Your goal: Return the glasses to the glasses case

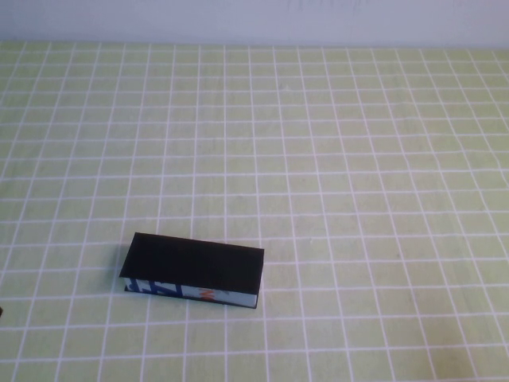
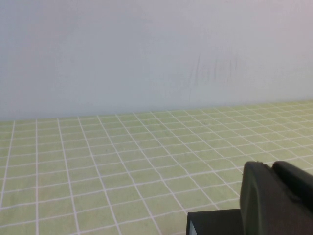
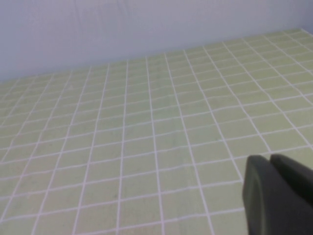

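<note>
The case (image 1: 192, 269) lies shut on the green checked tabletop (image 1: 358, 159), lid flat, white printed side facing the robot. No glasses show anywhere, so they are probably inside already and the job looks done. That is a guess, because the lid hides the inside.

The left claw (image 2: 279, 196) hangs high, and the case's black corner (image 2: 212, 223) sits just beside it. The right claw (image 3: 279, 193) hangs over bare tabletop, well apart from the case. Both claws show only as dark lumps at the picture edge, with fingers pressed close together and holding nothing. The high view shows neither claw, only a tiny dark bit at its left edge.
</note>
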You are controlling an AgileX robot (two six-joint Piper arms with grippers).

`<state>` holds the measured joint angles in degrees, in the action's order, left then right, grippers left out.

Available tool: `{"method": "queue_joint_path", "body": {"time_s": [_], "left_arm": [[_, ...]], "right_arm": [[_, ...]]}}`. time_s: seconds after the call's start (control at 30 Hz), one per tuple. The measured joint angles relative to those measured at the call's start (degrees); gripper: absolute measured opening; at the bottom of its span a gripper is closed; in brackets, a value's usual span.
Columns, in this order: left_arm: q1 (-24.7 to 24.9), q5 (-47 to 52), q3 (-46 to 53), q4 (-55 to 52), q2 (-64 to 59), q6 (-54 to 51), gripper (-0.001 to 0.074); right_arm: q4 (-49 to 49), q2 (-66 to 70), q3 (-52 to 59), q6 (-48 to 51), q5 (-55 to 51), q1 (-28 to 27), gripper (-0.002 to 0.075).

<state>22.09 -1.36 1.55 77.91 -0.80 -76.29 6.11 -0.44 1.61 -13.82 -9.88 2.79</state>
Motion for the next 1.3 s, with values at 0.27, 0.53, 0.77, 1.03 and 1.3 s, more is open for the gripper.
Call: {"method": "queue_joint_path", "body": {"time_s": [0.27, 0.53, 0.77, 1.03, 1.3], "left_arm": [[0.0, 0.0, 0.0, 0.0, 0.0, 0.0, -0.0002], [0.0, -0.4, 0.0, 0.0, 0.0, 0.0, -0.0002], [0.0, -0.4, 0.0, 0.0, 0.0, 0.0, -0.0002], [0.0, -0.5, 0.0, 0.0, 0.0, 0.0, -0.0002], [0.0, -2.6, 0.0, 0.0, 0.0, 0.0, -0.0002]], "right_arm": [[-10.5, 0.0, 0.0, 16.3, -5.1, 0.1, -0.0011], [-14.1, 0.0, 0.0, 20.1, -10.1, 0.1, -0.0011], [-14.5, 0.0, 0.0, 20.3, -10.1, 0.1, -0.0011], [-14.5, 0.0, 0.0, 20.3, -10.1, 0.1, -0.0011], [-14.5, 0.0, 0.0, 20.4, -10.1, 0.1, -0.0011]]}}
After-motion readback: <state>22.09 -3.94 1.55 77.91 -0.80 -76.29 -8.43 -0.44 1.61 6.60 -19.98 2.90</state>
